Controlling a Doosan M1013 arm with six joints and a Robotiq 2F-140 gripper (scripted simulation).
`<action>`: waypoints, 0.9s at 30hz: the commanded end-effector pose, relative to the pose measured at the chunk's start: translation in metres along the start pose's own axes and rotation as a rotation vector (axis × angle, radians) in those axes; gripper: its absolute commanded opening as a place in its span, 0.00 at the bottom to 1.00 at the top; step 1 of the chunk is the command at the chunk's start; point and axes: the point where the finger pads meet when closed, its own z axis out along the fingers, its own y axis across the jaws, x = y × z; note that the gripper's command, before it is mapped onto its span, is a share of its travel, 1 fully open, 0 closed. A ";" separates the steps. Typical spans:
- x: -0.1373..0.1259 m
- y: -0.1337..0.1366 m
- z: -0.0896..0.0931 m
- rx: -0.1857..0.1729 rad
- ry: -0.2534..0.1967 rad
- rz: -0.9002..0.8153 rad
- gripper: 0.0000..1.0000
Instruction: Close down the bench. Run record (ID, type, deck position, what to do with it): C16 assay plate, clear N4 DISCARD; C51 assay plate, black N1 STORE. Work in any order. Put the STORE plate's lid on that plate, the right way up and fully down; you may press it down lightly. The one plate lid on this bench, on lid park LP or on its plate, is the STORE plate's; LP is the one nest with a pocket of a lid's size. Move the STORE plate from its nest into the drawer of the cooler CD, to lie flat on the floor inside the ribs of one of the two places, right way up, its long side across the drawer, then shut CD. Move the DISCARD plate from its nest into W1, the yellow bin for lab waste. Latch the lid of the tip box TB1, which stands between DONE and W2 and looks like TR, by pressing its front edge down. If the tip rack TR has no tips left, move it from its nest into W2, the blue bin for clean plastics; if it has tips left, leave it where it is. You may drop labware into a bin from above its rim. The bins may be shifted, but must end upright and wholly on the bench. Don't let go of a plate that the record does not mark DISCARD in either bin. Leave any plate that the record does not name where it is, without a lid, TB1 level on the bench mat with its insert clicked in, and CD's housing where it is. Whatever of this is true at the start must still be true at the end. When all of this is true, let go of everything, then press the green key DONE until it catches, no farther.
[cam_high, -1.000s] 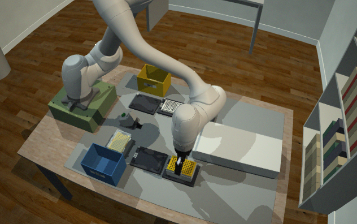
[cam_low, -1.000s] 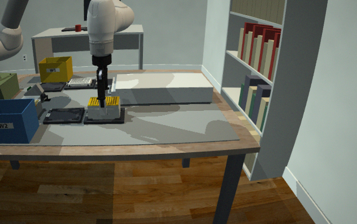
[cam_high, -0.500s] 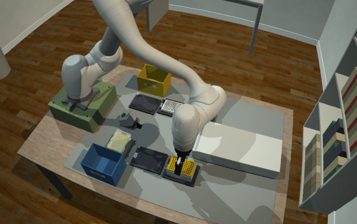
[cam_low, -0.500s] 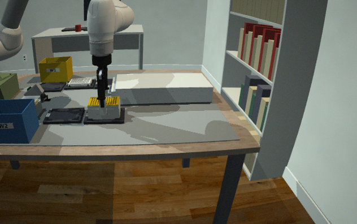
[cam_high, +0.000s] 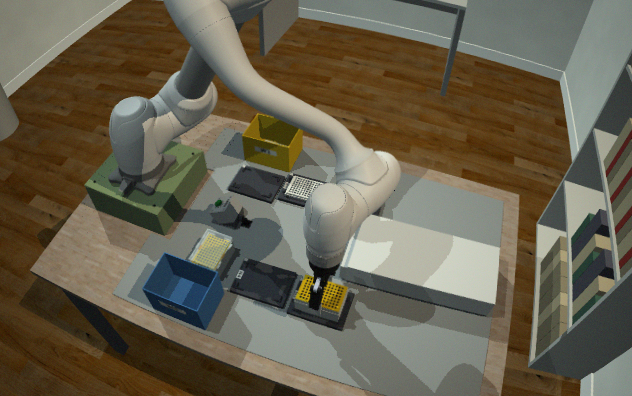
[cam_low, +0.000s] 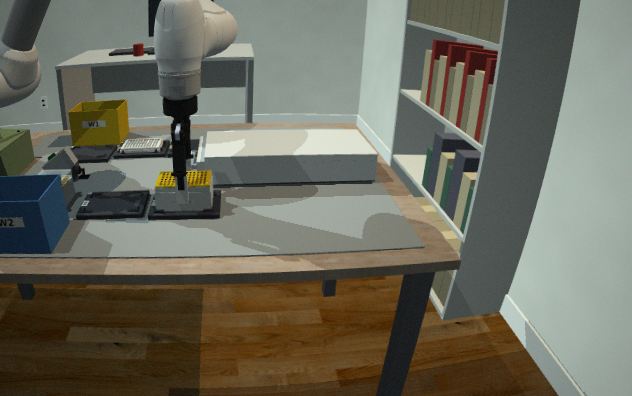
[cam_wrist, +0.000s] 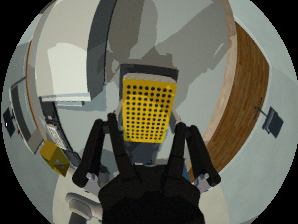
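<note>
The tip rack TR (cam_high: 334, 296) (cam_low: 195, 192) (cam_wrist: 148, 110), a grey box with a yellow perforated top, sits in its dark nest (cam_high: 345, 316) (cam_low: 216, 206) at the front of the mat. My gripper (cam_high: 315, 299) (cam_low: 180, 184) (cam_wrist: 146, 106) points straight down over the rack's middle, and its fingers are shut on the rack's two sides. The blue bin W2 (cam_high: 175, 300) (cam_low: 25, 220) stands to the left at the front. The tip box TB1 (cam_high: 212, 250), with a yellow insert, stands behind the bin. I see no tips in the rack.
A dark flat nest or plate (cam_high: 263, 282) (cam_low: 114, 204) lies just left of the rack. The white cooler CD (cam_high: 425, 260) (cam_low: 290, 152) is close on the right. A clear plate (cam_high: 303, 187) (cam_low: 141, 145), another dark nest (cam_high: 256, 182), the yellow bin W1 (cam_high: 270, 150) (cam_low: 98, 125) and the green key DONE (cam_high: 218, 202) stand farther back.
</note>
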 end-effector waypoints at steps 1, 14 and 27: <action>0.000 0.000 0.000 0.000 0.000 0.000 0.00; 0.000 0.000 -0.003 0.000 0.000 0.000 0.00; 0.000 0.000 -0.007 0.000 0.000 0.000 0.00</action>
